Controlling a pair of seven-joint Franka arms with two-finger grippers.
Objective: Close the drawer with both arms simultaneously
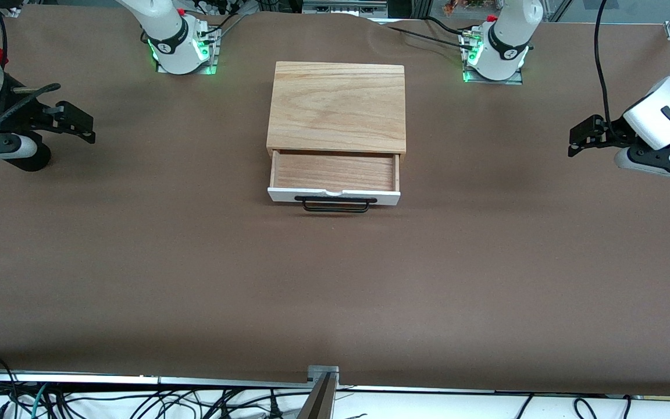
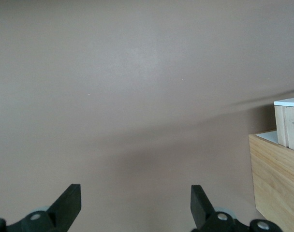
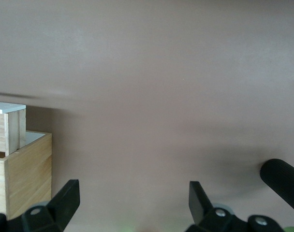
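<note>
The drawer (image 1: 335, 171) stands pulled out of the light-wood box (image 1: 337, 107) in the middle of the table, toward the front camera. Its white front panel (image 1: 334, 196) carries a black wire bar handle (image 1: 335, 204), and the tray is empty. My right gripper (image 1: 79, 123) is open and empty over the table at the right arm's end, well apart from the box. My left gripper (image 1: 581, 138) is open and empty over the left arm's end. The left wrist view shows its gripper (image 2: 136, 199) open with the drawer (image 2: 289, 123) off to one side. The right wrist view shows its gripper (image 3: 133, 197) open and the drawer (image 3: 7, 128).
Brown cloth covers the table (image 1: 335, 291). Two green-lit white bases (image 1: 181, 49) (image 1: 495, 55) stand on either side of the box, farther from the front camera. Cables hang below the table's near edge (image 1: 137, 401). A black rounded part (image 3: 282, 181) shows in the right wrist view.
</note>
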